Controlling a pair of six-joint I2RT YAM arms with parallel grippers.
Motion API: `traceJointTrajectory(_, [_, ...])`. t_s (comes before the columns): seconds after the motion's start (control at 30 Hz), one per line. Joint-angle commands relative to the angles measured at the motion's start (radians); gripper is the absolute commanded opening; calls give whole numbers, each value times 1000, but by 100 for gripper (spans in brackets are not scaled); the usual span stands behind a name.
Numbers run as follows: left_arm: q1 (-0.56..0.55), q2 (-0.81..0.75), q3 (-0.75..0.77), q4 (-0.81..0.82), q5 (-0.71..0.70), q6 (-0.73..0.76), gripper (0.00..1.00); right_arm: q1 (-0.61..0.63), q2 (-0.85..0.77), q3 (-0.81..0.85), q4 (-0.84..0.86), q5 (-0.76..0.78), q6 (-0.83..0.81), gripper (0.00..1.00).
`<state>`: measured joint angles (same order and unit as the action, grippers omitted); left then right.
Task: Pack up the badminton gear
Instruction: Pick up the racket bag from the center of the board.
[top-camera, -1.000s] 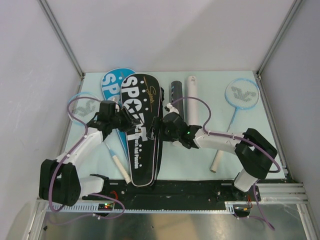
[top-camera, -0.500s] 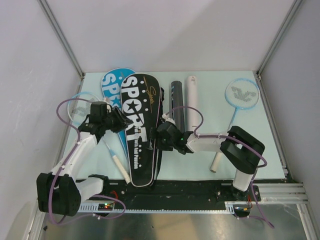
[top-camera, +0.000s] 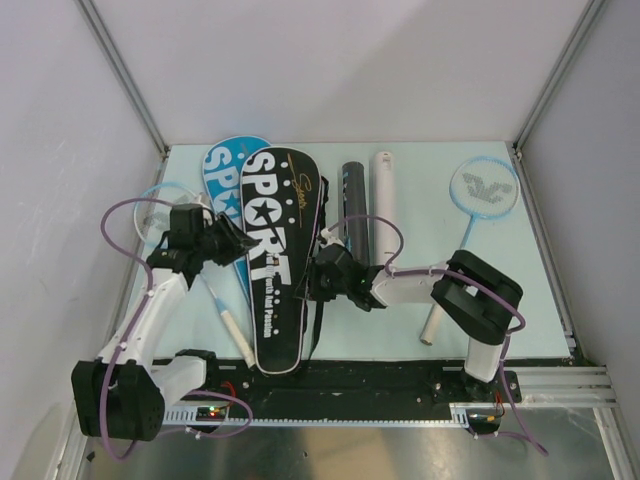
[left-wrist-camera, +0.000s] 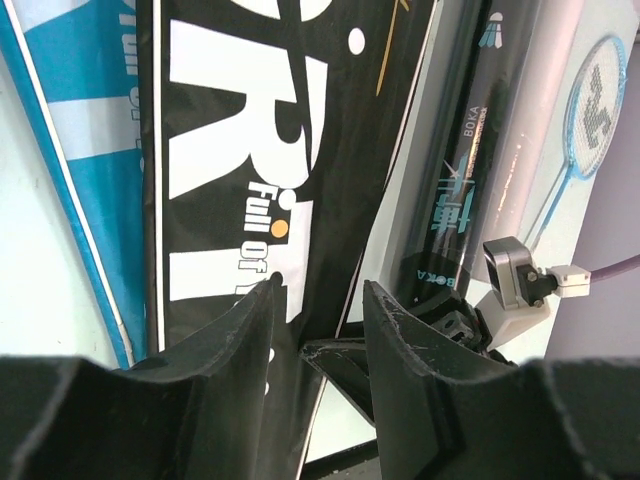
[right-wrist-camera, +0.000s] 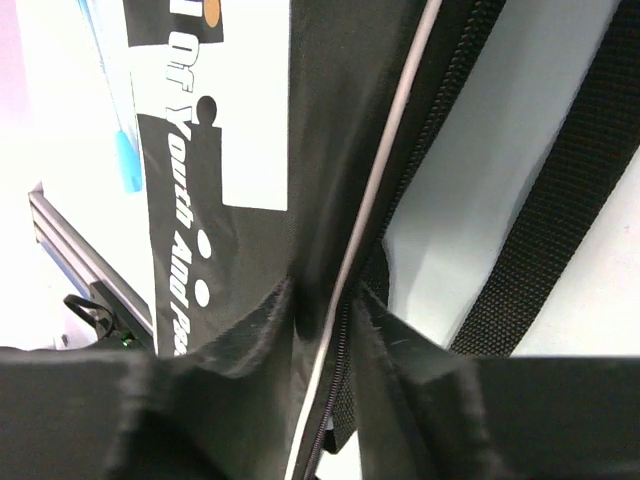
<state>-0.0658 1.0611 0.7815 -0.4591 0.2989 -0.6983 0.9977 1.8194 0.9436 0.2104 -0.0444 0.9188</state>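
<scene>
Pinching the zip edge of the black cover (right-wrist-camera: 250, 120), right gripper (right-wrist-camera: 322, 292) sits clamped on its right side; left gripper (left-wrist-camera: 320, 295) half-closed above its left edge. Cover lies left of centre on table (top-camera: 520, 290), overlapping blue cover (top-camera: 222, 165); black tube (top-camera: 354, 205) and white tube (top-camera: 384, 200) just right.

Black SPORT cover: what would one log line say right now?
item: black cover | left pincer: part open above its left edge | right pincer: clamped on its zipper edge
</scene>
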Motion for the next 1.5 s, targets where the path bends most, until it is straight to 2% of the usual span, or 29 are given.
traceJointTrajectory(0.0, [15,-20,64,6,18,26,45,-7,-29,-30,42,-16,-32,21])
traceJointTrajectory(0.1, [22,-5,83,6,30,22,45,-9,-75,-35,29,4,-68,4])
traceJointTrajectory(0.17, [27,5,103,6,33,16,45,-10,-113,-35,12,17,-98,1])
traceJointTrajectory(0.27, [34,31,146,1,30,12,48,-8,-175,-31,-37,36,-161,0])
traceJointTrajectory(0.47, [53,141,306,-34,18,5,49,33,-235,164,-429,142,-377,0])
traceJointTrajectory(0.63, [62,215,428,-36,-12,-13,50,113,-241,314,-691,314,-550,0])
traceJointTrajectory(0.8, [129,315,566,-35,35,-40,51,180,-231,417,-841,495,-689,0])
traceJointTrajectory(1.03, [184,421,690,-36,85,-84,50,247,-218,465,-845,752,-930,0])
traceJointTrajectory(1.2, [222,464,731,-36,111,-97,51,330,-200,408,-755,927,-1132,0])
traceJointTrajectory(1.27, [233,474,740,-36,116,-98,51,356,-194,367,-726,946,-1142,0])
traceJointTrajectory(1.47, [253,494,735,-35,134,-109,52,423,-173,264,-681,943,-1027,0])
